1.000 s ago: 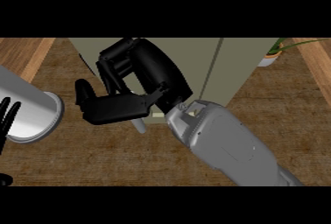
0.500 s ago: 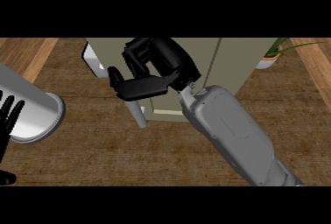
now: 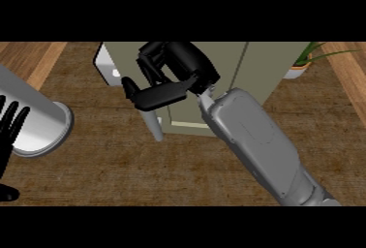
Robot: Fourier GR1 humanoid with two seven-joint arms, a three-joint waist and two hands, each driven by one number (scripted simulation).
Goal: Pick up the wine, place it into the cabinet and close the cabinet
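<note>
Right hand: the black right hand [image 3: 166,72] is over the front of the olive-green box-shaped cabinet [image 3: 257,68]; its fingers are curled, and I cannot tell if they hold anything.
Cabinet door: the pale grey bar just below the thumb is its handle.
Wine: not visible; whether the hand hides it, I cannot tell.
Left hand: the black left hand [image 3: 10,131] rests at the left edge, fingers straight and apart.
Cylinder: a grey metal cylinder [image 3: 32,127] stands just beside those fingers.
Plant: a green plant in a white pot [image 3: 304,65] is well apart, right of the cabinet.

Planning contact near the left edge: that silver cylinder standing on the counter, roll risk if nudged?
The silver cylinder stands upright on its round base, so it would probably tip or slide, not roll. Smooth shiny wall: likely slippery. The left hand rests beside it.
</note>
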